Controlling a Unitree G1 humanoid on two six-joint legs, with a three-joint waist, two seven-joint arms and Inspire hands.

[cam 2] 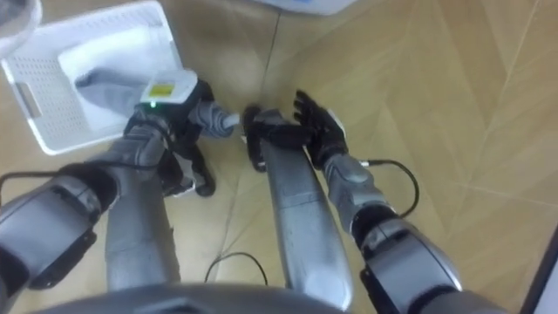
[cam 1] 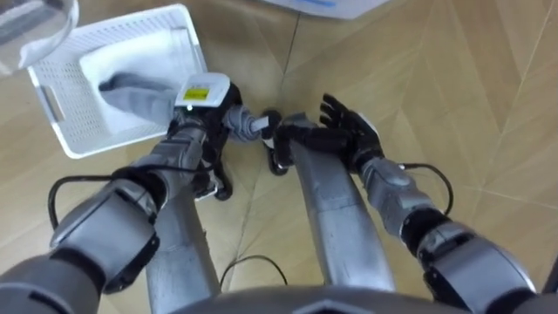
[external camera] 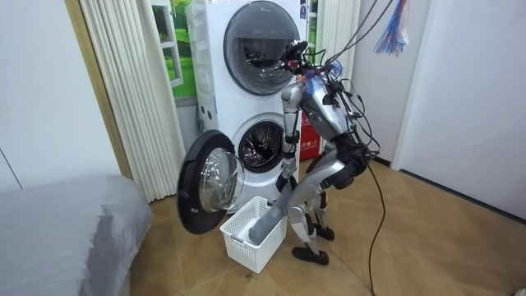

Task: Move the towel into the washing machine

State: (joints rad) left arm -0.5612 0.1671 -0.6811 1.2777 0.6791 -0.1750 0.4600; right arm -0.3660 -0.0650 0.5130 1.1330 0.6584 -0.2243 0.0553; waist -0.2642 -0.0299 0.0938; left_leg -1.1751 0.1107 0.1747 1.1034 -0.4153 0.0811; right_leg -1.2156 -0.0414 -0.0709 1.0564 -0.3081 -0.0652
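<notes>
Grey cloth towel (cam 1: 131,92) is held up at one end, the other still in the white perforated plastic basket (cam 1: 51,103). The left hand (cam 1: 200,98) is gripping the raised end. The right hand (cam 1: 349,126) is hovering, fingers spread. A shallow grab is risking the towel slipping, or the light basket lifting too.

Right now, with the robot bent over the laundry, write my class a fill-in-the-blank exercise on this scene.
1. The grey towel lies partly in the white ____, its raised end in the left hand.
2. The lower washing machine has its door swung ____.
3. The right hand, fingers spread, hangs over the wooden ____.
Missing words: basket; open; floor.
</notes>
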